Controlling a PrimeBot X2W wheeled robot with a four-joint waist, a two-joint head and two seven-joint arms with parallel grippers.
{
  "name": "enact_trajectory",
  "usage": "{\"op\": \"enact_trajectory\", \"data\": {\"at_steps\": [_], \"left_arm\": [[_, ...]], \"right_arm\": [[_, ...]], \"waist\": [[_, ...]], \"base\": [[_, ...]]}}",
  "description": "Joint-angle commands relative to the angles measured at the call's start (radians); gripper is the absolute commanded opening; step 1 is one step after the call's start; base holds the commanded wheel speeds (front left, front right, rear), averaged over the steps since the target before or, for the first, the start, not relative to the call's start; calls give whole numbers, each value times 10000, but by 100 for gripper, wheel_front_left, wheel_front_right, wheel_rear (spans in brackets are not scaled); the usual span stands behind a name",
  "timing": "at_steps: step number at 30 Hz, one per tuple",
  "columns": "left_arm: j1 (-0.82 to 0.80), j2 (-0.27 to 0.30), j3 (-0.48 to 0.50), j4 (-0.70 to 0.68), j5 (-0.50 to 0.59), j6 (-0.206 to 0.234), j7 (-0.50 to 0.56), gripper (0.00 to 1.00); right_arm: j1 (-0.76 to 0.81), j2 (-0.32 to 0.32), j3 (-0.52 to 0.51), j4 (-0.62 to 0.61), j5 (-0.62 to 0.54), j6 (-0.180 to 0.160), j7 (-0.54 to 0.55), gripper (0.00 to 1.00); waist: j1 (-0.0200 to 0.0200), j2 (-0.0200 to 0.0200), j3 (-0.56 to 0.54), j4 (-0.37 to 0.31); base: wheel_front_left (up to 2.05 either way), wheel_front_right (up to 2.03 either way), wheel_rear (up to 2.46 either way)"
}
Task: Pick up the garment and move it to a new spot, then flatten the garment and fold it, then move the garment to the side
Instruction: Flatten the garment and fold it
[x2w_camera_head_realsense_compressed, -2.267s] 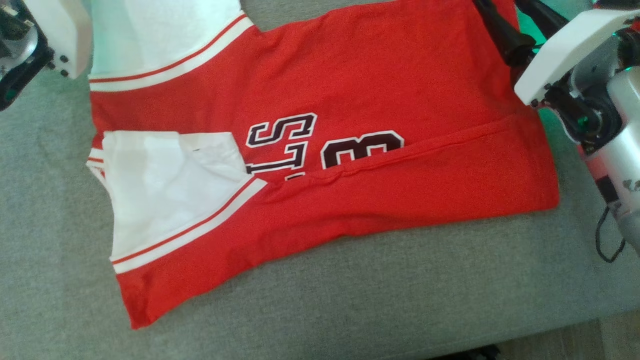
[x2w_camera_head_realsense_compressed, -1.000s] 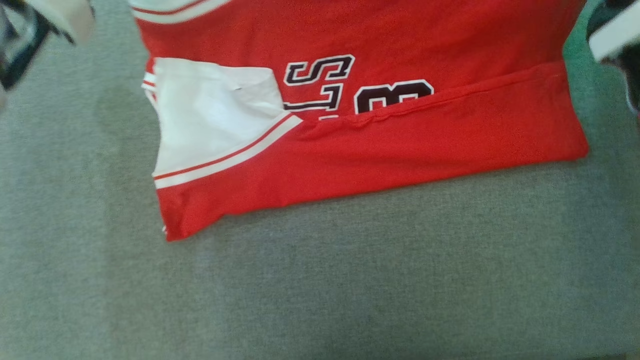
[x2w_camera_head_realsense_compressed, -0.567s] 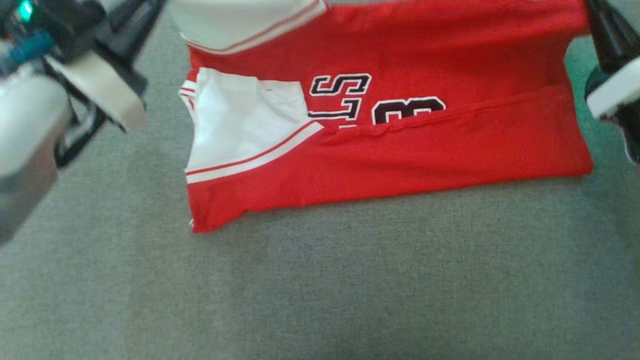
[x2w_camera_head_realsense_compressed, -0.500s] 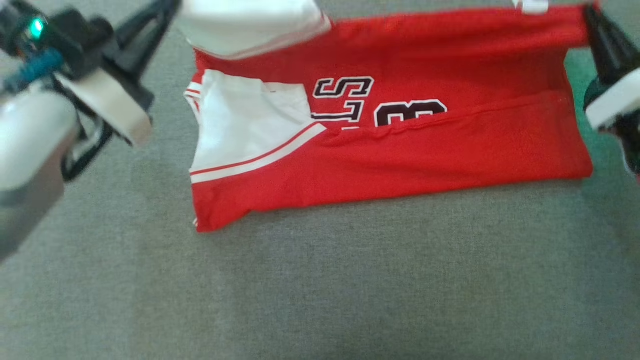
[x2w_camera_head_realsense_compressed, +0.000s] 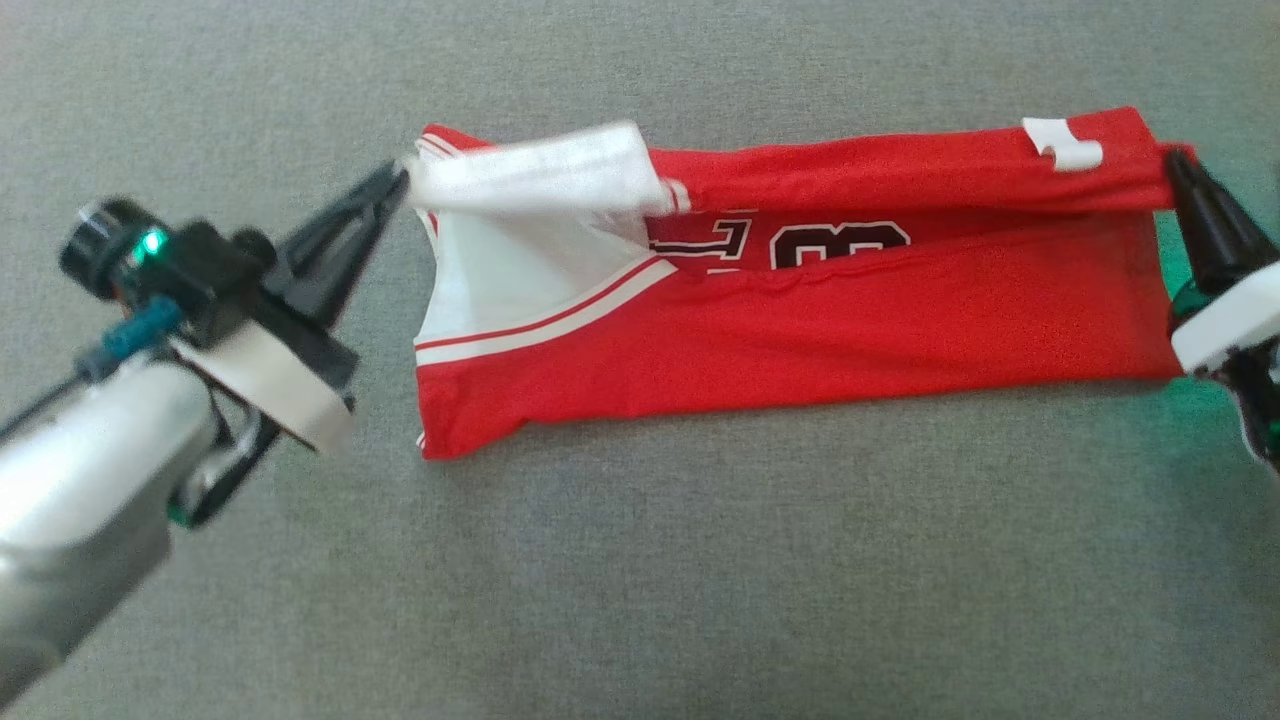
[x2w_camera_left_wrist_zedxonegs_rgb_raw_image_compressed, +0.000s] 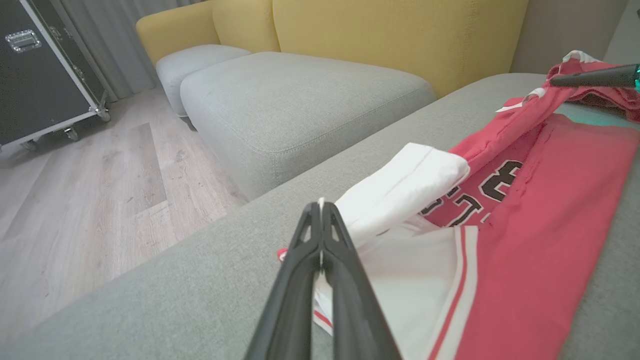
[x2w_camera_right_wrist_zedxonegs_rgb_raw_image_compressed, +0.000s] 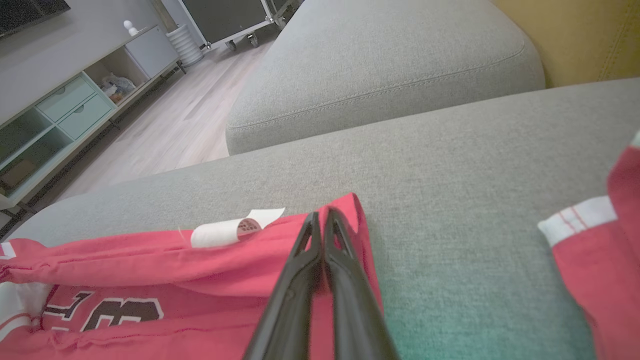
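Since both hands are clamped on the far long edge of the jersey (x2w_camera_head_realsense_compressed: 800, 330), one at each end, that edge hangs taut between them, raised off the grey cushion (x2w_camera_head_realsense_compressed: 700, 580) instead of sagging. My left hand (x2w_camera_head_realsense_compressed: 397, 178) is pinched shut on the corner of the white sleeve (x2w_camera_head_realsense_compressed: 540, 175); the left wrist view shows its hand (x2w_camera_left_wrist_zedxonegs_rgb_raw_image_compressed: 320, 204) with the jaws pressed together and white cloth caught at the tips. My right hand (x2w_camera_head_realsense_compressed: 1172, 160) is closed on the red corner just beside the white label (x2w_camera_head_realsense_compressed: 1065, 150), and its own camera shows that hand (x2w_camera_right_wrist_zedxonegs_rgb_raw_image_compressed: 320, 214) shut, with the cloth running off the tips.

The near long edge lies folded over the body, hiding the lower half of the dark numerals (x2w_camera_head_realsense_compressed: 840, 245). I read this as the second lengthwise fold, with the far third about to be laid over the near one (a judgement, not something I can see).

There is plenty of room. Bare cushion spreads on the near side of the jersey, and more beyond it. On my left hand's outer side the cushion edge drops to the wooden floor (x2w_camera_left_wrist_zedxonegs_rgb_raw_image_compressed: 75, 200), so I'd stay inboard there.
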Motion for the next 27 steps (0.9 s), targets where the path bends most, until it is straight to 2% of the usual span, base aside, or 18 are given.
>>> {"op": "enact_trajectory", "data": {"at_steps": [1, 9, 14, 18, 19, 21, 22, 23, 24, 25, 27], "left_arm": [[-23, 533, 658, -411, 80, 205, -92, 0], [1123, 572, 823, -1275, 30, 857, -93, 0], [1867, 402, 1370, -1569, 132, 1196, -93, 0], [2408, 229, 1907, -1602, 346, 1199, -93, 0], [2529, 161, 1999, -1583, 396, 1160, -93, 0], [2732, 0, 2157, -1496, 528, 1087, -93, 0], [2818, -102, 2237, -1436, 599, 1055, -93, 0], [2908, -220, 2335, -1363, 663, 1042, -93, 32], [3005, -349, 2449, -1294, 740, 1045, -93, 87], [3111, -495, 2599, -1230, 835, 1095, -93, 100], [3385, -864, 3037, -1135, 1068, 1343, -93, 100]], "right_arm": [[377, -377, -83, -256, 8, -7, -153, 0], [1045, -376, -306, -361, -223, -7, -359, 0], [1493, -301, -643, -420, -238, -7, -457, 0], [1765, -254, -899, -472, -290, -7, -506, 1], [1829, -230, -941, -491, -291, -7, -494, 13], [1943, -179, -1014, -516, -298, -7, -443, 55], [1990, -148, -1090, -508, -291, -7, -448, 100], [2036, -105, -1173, -500, -306, -7, -466, 100], [2097, -57, -1252, -503, -332, -7, -488, 100], [2181, -11, -1347, -513, -351, -7, -515, 100], [2447, 68, -1593, -554, -375, -7, -579, 100]], "waist": [[2, -1, 15, 34], [2, -1, 54, 94], [2, -1, 113, 138], [2, -1, 169, 180], [2, -1, 170, 188], [2, -1, 156, 200], [2, -1, 140, 203], [2, -1, 107, 202], [2, -1, 66, 201], [2, -1, 18, 203], [2, -1, -122, 220]], "base": [[0, 0, 0], [0, 0, 0], [0, 0, 0], [0, 0, 0], [0, 0, 0], [0, 0, 0], [0, 0, 0], [0, 0, 0], [0, 0, 0], [0, 0, 0], [0, 0, 0]]}}
